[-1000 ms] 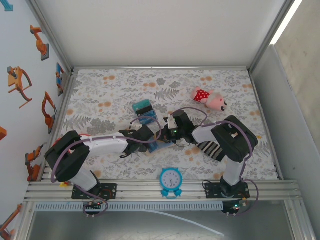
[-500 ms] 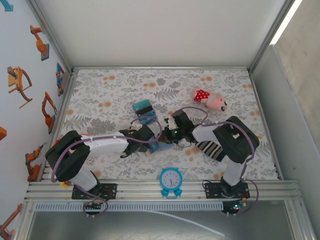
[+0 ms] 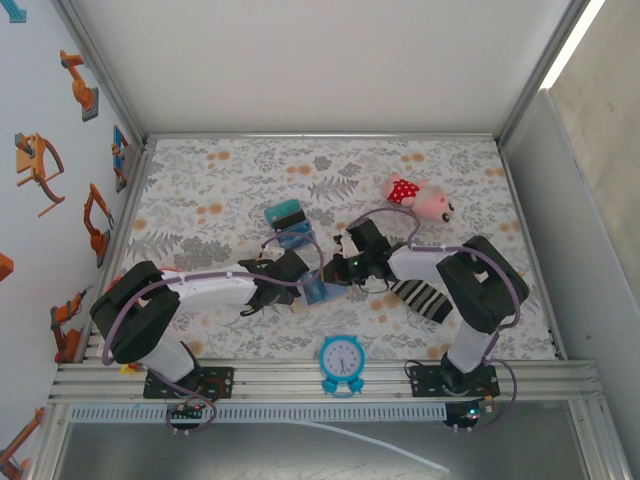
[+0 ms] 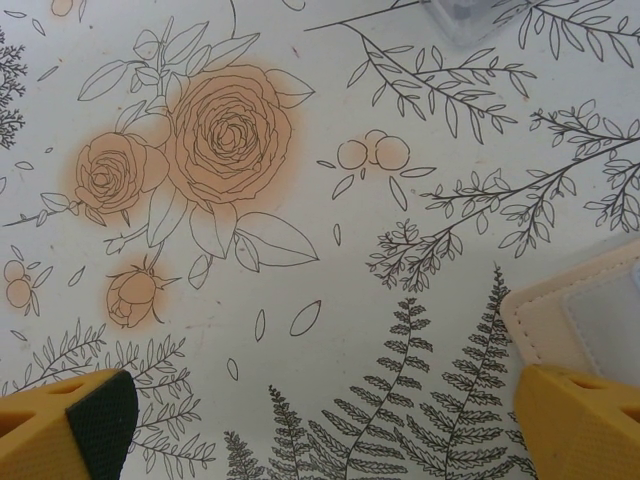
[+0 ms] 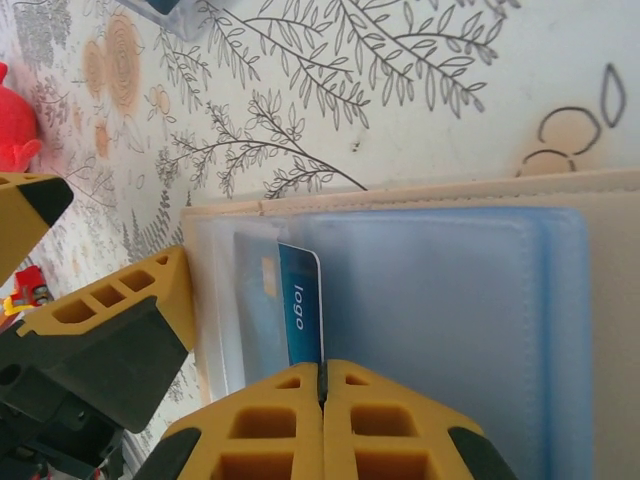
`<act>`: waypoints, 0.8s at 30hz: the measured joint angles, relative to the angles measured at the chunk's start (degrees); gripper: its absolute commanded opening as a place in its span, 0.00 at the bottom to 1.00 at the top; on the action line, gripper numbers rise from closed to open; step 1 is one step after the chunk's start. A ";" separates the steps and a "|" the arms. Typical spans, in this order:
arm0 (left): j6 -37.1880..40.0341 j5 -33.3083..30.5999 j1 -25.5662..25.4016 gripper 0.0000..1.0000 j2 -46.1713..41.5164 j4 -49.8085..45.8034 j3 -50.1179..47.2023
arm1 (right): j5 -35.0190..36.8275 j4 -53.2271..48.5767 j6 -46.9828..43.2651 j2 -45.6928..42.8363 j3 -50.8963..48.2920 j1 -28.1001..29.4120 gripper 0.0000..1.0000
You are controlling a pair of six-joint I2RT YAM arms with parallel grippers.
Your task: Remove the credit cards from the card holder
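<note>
While the left gripper [image 4: 325,425] is standing spread, the right gripper [image 5: 322,385] is pinching a blue card [image 5: 300,310]. Extraction from the card holder [image 5: 450,300] is apparently just starting.

Lab robot cell: aluminium frame [image 3: 300,378], white enclosure walls [image 3: 320,60], floral mat [image 3: 200,190].

Matt printed table cover [image 4: 300,250], card holder [image 5: 450,300] edged in stitched tan leather-like material, lined with smooth translucent plastic, glossy credit card [image 5: 300,315], fingers [image 5: 265,425] moulded in yellow plastic.
</note>
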 measured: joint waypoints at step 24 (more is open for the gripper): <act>6.43 0.00 -3.08 0.97 0.02 4.74 3.80 | 0.04 -0.72 -0.37 -1.25 0.02 -0.11 0.00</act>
